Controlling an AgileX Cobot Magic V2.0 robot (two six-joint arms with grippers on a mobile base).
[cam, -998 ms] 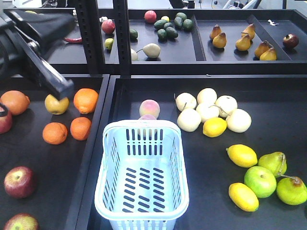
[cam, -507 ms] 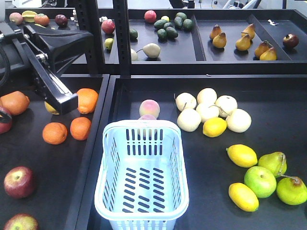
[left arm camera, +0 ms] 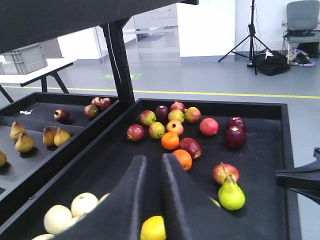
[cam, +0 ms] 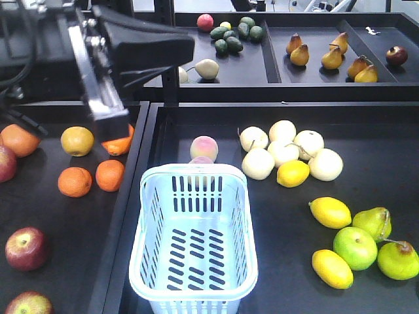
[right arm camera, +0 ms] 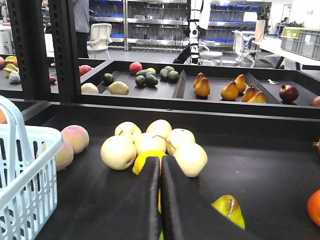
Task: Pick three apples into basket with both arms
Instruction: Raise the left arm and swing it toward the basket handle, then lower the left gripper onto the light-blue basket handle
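Note:
Three dark red apples lie in the left tray: one (cam: 26, 248) at the front, one (cam: 27, 305) cut by the bottom edge, one (cam: 5, 163) at the left edge. The pale blue basket (cam: 193, 235) stands empty at the front middle; its corner (right arm camera: 22, 170) shows in the right wrist view. My left gripper (cam: 186, 52) hangs high at the back left, pointing right, far above the apples. In the left wrist view that left gripper (left arm camera: 152, 162) is slightly open and holds nothing. My right gripper (right arm camera: 160, 160) is shut and empty, low over the right tray, right of the basket.
Oranges (cam: 74, 182) and a yellow fruit (cam: 77, 140) share the left tray. Peaches (cam: 203, 148) sit behind the basket. Pale round fruits (cam: 283, 152), lemons (cam: 330, 212) and green pears (cam: 355, 247) fill the right tray. A black rack post (cam: 165, 49) stands behind the left gripper.
My left arm has swung up and to the right, from over the left tray's back to in front of the rack post. The yellow fruit it hid now shows. No fruit moved.

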